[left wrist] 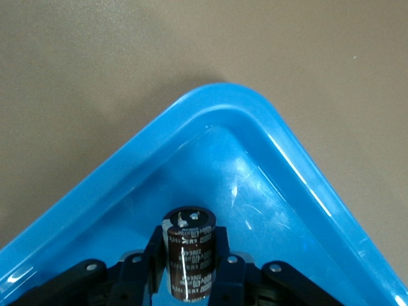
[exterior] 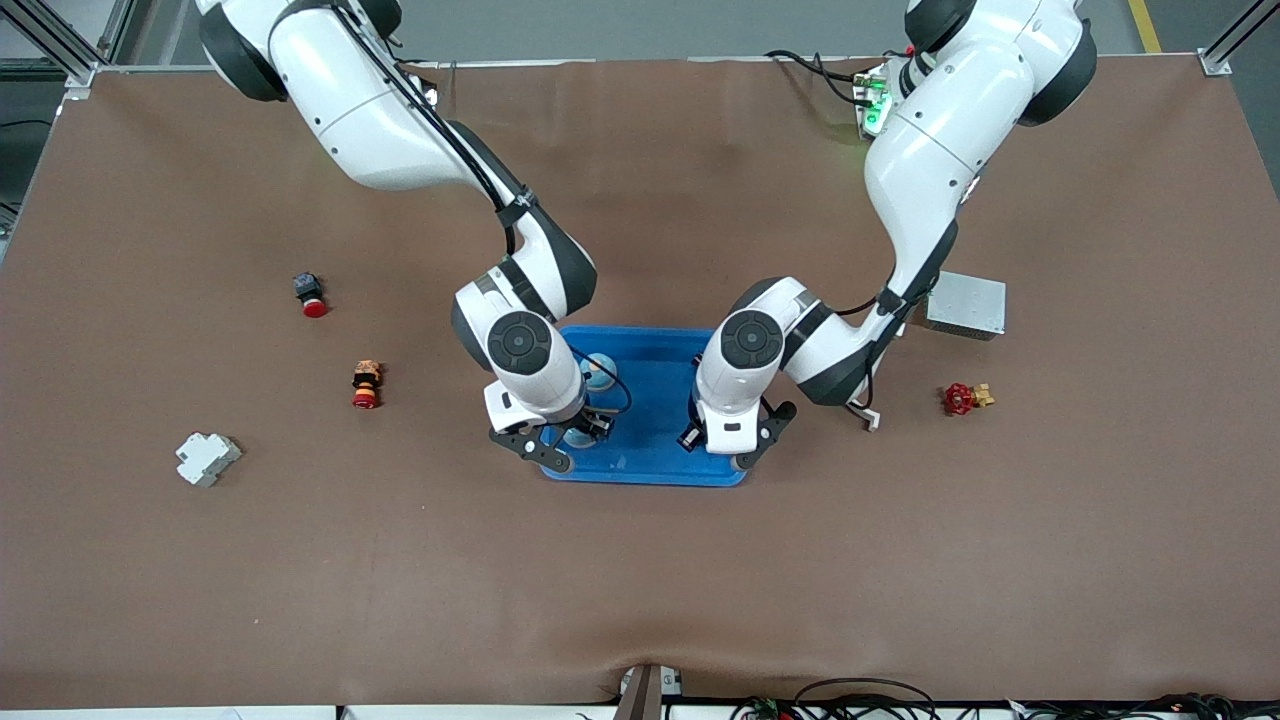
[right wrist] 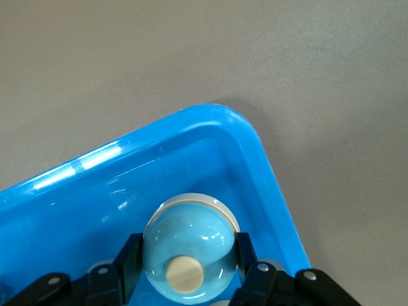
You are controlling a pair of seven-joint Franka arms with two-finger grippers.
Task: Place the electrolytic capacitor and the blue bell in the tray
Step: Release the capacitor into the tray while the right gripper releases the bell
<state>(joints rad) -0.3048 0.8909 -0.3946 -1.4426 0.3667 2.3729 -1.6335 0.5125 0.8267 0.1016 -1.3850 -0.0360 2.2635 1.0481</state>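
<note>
You're at the release step — left end effector [left wrist: 189, 271] grasps the electrolytic capacitor [left wrist: 189, 258], right end effector [right wrist: 189, 264] grasps the blue bell [right wrist: 188, 255], both over the tray [exterior: 655, 470]; from its six o'clock rim, lower and let go.

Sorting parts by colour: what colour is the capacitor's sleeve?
Dark brown with white print; capacitor shows best in the left wrist view.

Brown table [exterior: 640, 580], blue tray [exterior: 650, 455], grey metal box [exterior: 966, 304], red valve [exterior: 962, 398], two red buttons [exterior: 312, 294], white block [exterior: 206, 458]

tray [exterior: 650, 400] partly hidden under arms, capacitor [left wrist: 189, 258] base in view
</note>
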